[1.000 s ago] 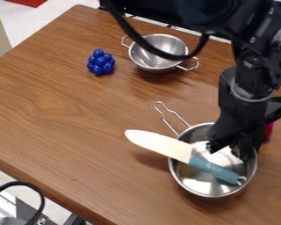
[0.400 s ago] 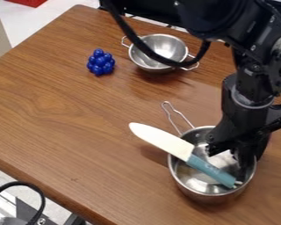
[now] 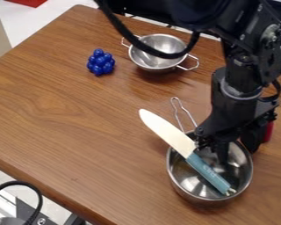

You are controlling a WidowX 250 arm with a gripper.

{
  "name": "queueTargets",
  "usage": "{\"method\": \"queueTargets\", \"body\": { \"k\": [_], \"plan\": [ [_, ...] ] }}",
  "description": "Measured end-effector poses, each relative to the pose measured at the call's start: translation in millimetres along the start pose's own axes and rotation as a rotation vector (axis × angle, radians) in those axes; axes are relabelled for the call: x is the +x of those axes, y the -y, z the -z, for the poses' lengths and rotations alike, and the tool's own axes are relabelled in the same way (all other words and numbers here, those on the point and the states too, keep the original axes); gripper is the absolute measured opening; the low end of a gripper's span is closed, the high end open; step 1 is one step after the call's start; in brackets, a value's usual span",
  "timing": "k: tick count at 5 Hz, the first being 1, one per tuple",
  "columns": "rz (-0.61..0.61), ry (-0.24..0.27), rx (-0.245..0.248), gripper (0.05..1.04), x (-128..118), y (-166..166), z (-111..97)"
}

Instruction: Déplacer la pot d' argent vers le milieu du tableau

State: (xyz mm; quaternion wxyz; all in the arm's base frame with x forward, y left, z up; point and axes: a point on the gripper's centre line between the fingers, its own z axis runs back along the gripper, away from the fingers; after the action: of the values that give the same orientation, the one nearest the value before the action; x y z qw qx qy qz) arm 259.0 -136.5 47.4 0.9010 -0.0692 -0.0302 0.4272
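The black gripper (image 3: 218, 147) hangs over the silver pot (image 3: 181, 178), its lower end inside the pot's far part and in front of the back rim. That pot stands at the lower right of the table, its wire handle (image 3: 179, 105) pointing away toward the back. Across the pot lies a knife with a white blade (image 3: 166, 132) and a blue-green handle (image 3: 208, 174); the blade sticks out over the left rim, the handle end rests inside. The arm hides part of the pot's back rim.
Toward the back stands a silver colander (image 3: 157, 52) with two wire handles, under the arm's cable. A blue ball cluster (image 3: 100, 62) sits to its left. Something red (image 3: 268, 131) shows behind the gripper on the right. The wooden table's (image 3: 66, 132) front edge runs along the lower left.
The pot has turned clockwise and shifted slightly left. Its handle and the knife's blade tip have swung to the right. After first shifting right, the gripper has moved back to the left.
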Motion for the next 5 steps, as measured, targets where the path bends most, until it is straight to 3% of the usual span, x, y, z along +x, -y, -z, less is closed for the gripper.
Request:
{"method": "queueTargets", "body": {
  "k": [1,2,3,5],
  "plan": [
    [0.012,-0.002,-0.03,0.983,2,2,-12],
    [0.021,-0.045,-0.035,0.999,5,-2,-27],
    [0.074,-0.02,-0.01,0.999,13,-5,-40],
    [0.121,0.144,-0.019,0.999,61,19,-52]
  ]
}}
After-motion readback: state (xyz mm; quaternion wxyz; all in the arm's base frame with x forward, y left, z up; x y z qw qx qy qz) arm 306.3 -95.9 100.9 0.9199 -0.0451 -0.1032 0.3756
